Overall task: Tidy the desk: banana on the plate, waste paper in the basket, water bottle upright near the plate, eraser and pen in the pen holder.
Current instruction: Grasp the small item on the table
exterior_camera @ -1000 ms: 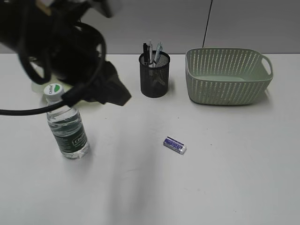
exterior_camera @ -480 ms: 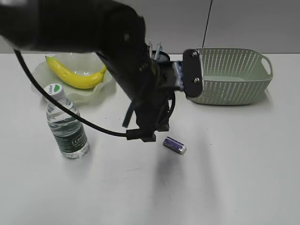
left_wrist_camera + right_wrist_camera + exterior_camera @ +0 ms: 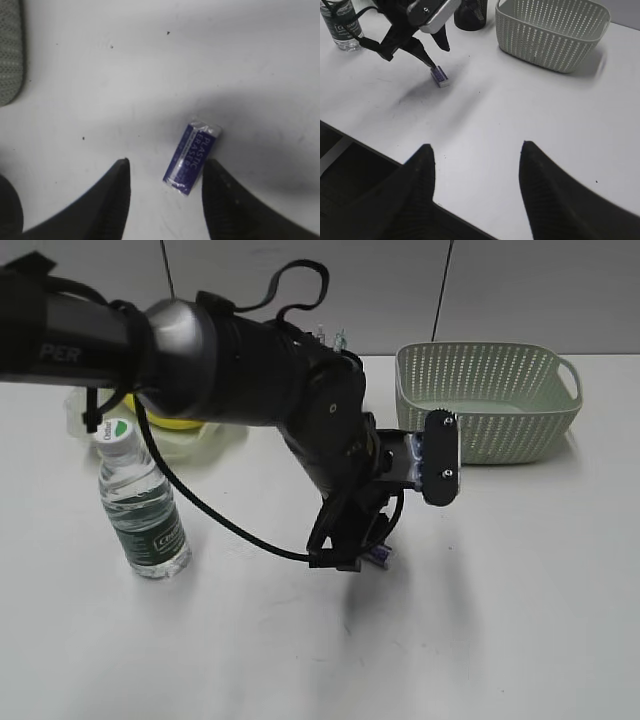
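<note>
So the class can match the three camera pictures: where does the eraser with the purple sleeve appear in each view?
Exterior view: the eraser peeks out below the left tool, just right of centre, mostly hidden.
Left wrist view: lower centre-right, flat on the desk between the open fingers, nearer the right-hand one.
Right wrist view: upper left, under the left arm.
Shared landmark: the basket, and probably the grey-green edge at far left in the left wrist view.

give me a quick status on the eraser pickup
Left gripper open, low over desk. Small white eraser with purple sleeve flat between its fingertips, nearer one, not gripped. Right gripper open, empty, well clear. Nothing blocking.
</note>
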{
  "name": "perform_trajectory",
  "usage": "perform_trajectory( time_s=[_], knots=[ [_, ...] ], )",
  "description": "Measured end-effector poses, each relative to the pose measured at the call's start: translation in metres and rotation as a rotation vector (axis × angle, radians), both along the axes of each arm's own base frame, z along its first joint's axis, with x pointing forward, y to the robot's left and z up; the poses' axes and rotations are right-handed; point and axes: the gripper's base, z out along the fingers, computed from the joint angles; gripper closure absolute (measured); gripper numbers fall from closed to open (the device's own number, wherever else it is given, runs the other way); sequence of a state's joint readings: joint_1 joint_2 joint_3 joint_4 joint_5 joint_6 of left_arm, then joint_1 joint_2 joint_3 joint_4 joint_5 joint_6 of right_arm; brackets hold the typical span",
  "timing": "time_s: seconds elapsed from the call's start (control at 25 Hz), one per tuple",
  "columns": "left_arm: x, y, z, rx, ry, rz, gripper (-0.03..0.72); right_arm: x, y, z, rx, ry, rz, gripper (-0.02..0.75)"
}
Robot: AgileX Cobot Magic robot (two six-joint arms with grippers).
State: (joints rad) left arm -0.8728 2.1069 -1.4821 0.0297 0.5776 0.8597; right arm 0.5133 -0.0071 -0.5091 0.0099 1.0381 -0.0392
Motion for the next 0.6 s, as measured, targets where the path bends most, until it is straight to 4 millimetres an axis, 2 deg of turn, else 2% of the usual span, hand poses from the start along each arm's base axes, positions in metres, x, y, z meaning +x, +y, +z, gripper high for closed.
perform_trajectory(
  time_s=[0.36, 0.6],
  knots=[
    [0.001, -0.001, -0.012, 0.053, 0.038, -0.009, 0.335, 0.000, -0.001, 0.000, -0.007, -0.004, -0.006, 0.305],
    [0.004, -0.005, -0.033, 0.082, 0.060, -0.015, 0.335, 0.000, -0.001, 0.000, -0.007, -0.004, -0.006, 0.305]
  ],
)
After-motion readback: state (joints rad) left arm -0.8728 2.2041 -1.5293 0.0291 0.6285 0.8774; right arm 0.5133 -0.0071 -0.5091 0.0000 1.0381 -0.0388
